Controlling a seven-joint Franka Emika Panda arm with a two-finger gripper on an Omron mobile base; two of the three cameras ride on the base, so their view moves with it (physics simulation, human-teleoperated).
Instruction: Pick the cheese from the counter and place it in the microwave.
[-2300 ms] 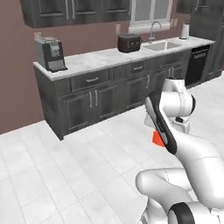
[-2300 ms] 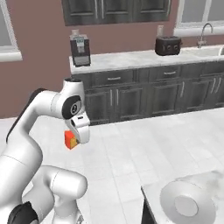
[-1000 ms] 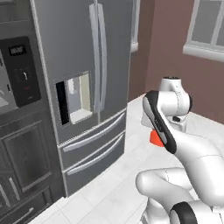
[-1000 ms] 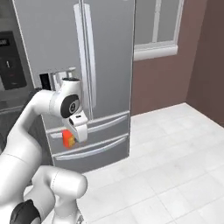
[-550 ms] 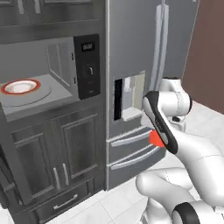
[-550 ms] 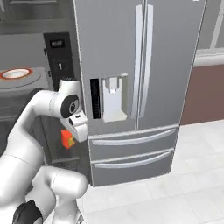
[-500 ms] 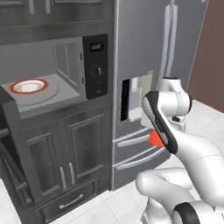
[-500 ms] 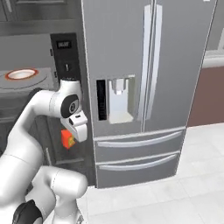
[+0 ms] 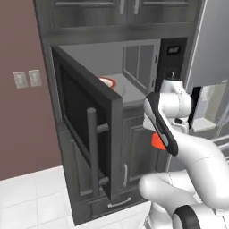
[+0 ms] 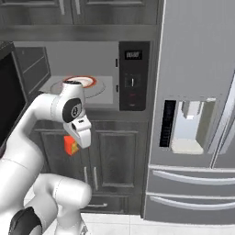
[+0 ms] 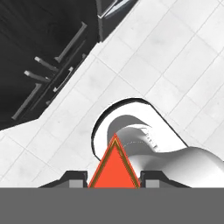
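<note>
The cheese (image 11: pixel 114 165) is a red-orange wedge gripped between my two fingertips (image 11: pixel 74 180), so my gripper (image 11: pixel 114 180) is shut on it. The arm is folded in and holds the cheese (image 9: pixel 156 142) low, in front of the dark cabinet fronts below the microwave (image 9: pixel 134 58). The microwave door (image 9: pixel 89 120) stands swung wide open to the left. Inside the light grey cavity (image 10: pixel 87 62) lies a white plate with a red rim (image 10: pixel 81 82). The cheese (image 10: pixel 69 145) hangs beside the hand, below cavity level. The counter is out of view.
A black control panel (image 10: pixel 133 75) sits right of the cavity. A steel fridge (image 10: pixel 197 114) with a dispenser stands further right. The open door's bar handle (image 9: pixel 92 152) juts out towards me. Dark cabinet drawers (image 11: pixel 39 57) and white floor tiles (image 11: pixel 175 48) lie below the hand.
The whole picture has swung from the fridge to face the open microwave: the base moved. The arm keeps its folded pose with the cheese still gripped.
</note>
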